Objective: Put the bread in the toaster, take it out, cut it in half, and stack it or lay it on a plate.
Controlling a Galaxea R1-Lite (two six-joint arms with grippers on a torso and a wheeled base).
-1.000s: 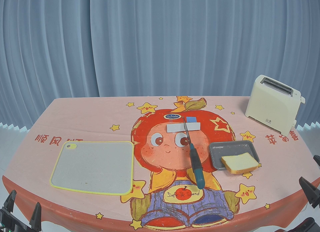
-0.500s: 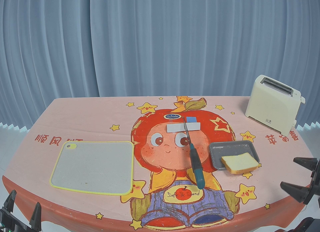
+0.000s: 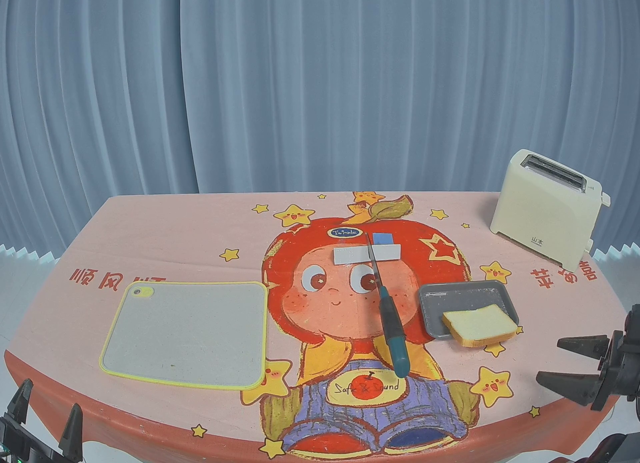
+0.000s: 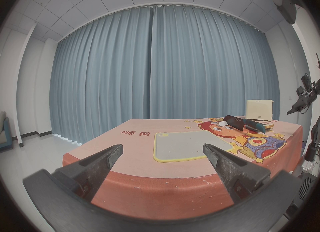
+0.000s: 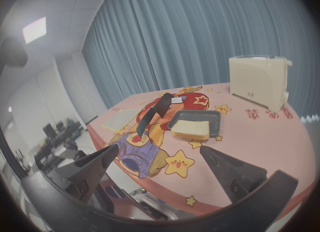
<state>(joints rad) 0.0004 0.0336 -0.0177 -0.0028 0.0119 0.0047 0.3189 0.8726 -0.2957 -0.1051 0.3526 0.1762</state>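
One slice of bread [image 3: 480, 325] lay whole and flat right of centre in the head view. It sat on the near right corner of the dark grey plate [image 3: 460, 294] and hung over the plate's edge a little. So nothing looked done yet, folks: the slice was uncut and pale, and it was not in the toaster [image 3: 547, 208], which stood well apart at the upper right of the table [image 3: 200, 238] with nothing poking out of its slots. By my reading the whole job was left: toasting, lifting out, halving and plating.

The right hand [image 3: 549, 359] sat at the lower right edge of the frame. Its fingers were apart and empty, aimed toward the bread but short of it. The knife [image 3: 392, 324] lay in the middle of the frame, just left of the plate, with its teal handle toward the near edge and its blade propped on a small white block [image 3: 367, 253]. The cutting board [image 3: 187, 334] lay bare at the lower left. The left hand [image 3: 51, 396] sat in the bottom left corner, off the table's near edge, fingers apart and holding nothing.

The count: one slice, one plate, one toaster, one knife, one board, two hands.
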